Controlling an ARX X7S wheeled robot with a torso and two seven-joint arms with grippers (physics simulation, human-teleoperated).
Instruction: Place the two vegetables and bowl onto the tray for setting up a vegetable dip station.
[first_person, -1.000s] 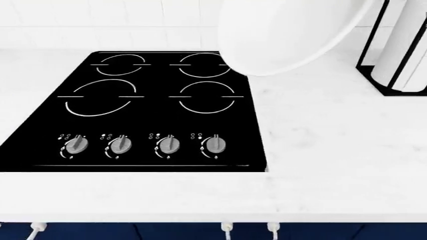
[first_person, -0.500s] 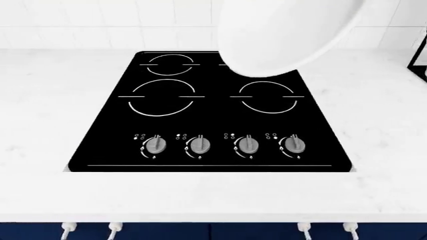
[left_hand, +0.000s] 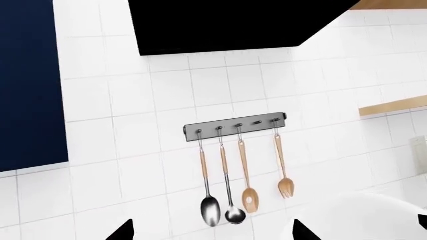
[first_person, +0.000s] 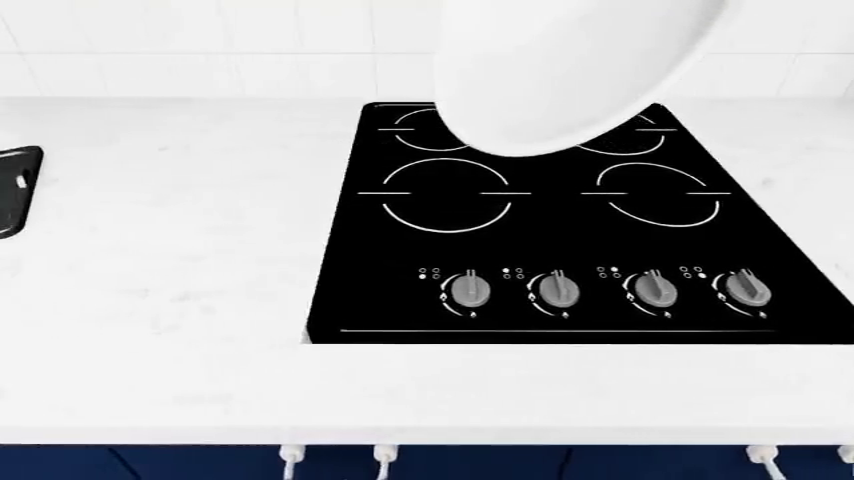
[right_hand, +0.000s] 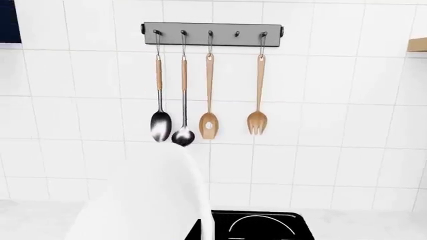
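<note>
The wide white bowl (first_person: 574, 70) hangs in the air close to the head camera, over the back of the stovetop. In the right wrist view its rim (right_hand: 200, 200) runs right beside one black fingertip (right_hand: 192, 231) of my right gripper (right_hand: 201, 231), which is shut on the bowl; the other finger is hidden behind it. My left gripper (left_hand: 210, 235) is open and holds nothing, and the bowl (left_hand: 360, 220) shows beside it. One black end of the tray (first_person: 14, 190) peeks in at the far left of the counter. Neither vegetable is in view.
A black stovetop (first_person: 574, 230) with white rings and several grey knobs (first_person: 470, 290) is set in the white counter (first_person: 160, 280). On the tiled wall hangs a utensil rail (right_hand: 212, 34) with spoons. A black hood (left_hand: 227, 25) and a navy cabinet (left_hand: 27, 85) are above.
The head view has swung left: the stovetop slid to the right in it, the black-and-white stand at the right dropped out, and the tray's end appeared. The bowl kept its place in the view.
</note>
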